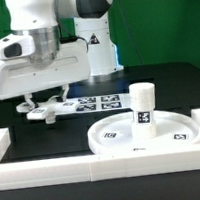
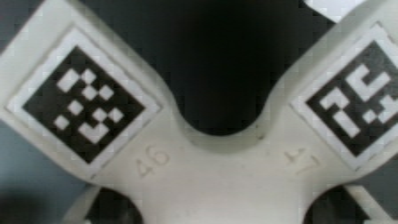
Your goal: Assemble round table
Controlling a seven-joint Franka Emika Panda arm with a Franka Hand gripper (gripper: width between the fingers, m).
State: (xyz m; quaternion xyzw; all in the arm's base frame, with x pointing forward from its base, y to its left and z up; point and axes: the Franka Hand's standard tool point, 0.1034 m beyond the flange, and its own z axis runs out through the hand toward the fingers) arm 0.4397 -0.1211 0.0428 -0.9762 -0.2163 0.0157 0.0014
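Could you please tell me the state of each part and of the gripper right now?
Round disc: lying flat, rim up, carrying the post.
Post: upright on the disc, near its middle.
Cross-shaped foot: apart from both, held in the gripper.
Gripper: low over the tabletop; closed on the foot.

Smooth white plastic disc, matt white plastic foot, matt black tabletop
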